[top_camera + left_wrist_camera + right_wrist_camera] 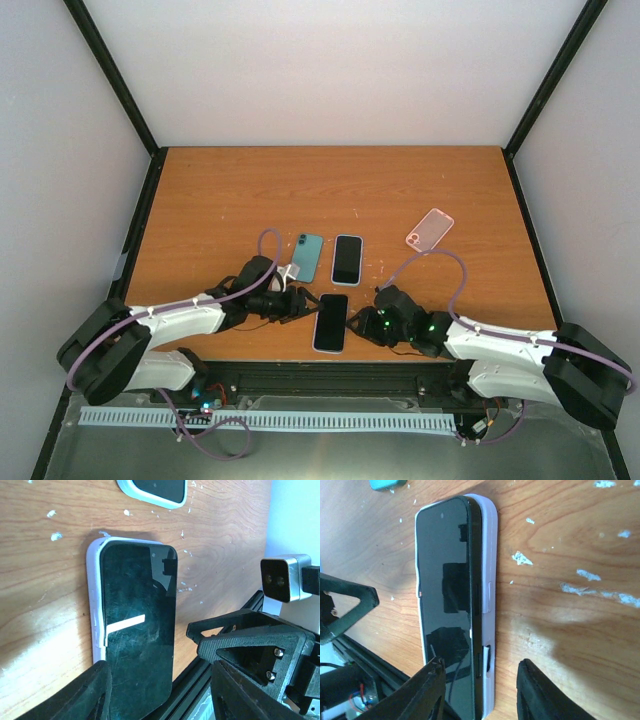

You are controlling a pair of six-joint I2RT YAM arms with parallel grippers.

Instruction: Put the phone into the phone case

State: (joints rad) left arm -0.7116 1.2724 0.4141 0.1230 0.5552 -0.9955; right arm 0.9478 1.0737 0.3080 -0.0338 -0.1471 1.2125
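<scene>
Although the phone (445, 605) lies in the phone case (490, 555) at the near edge of the surface (580, 645), one long side sits above the rim; pressing it flush seems left. Left jaws and right jaws stand half-open, gripping nothing.

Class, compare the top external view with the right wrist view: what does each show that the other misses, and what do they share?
Only top external: the pink phone case at the far right and a second cased phone mid-table. Only right wrist: the near phone seen close, its side edge with buttons appearing to sit above the wall of its pale case. Shared: that phone and case, the wooden table, and the right hand, open.
</scene>
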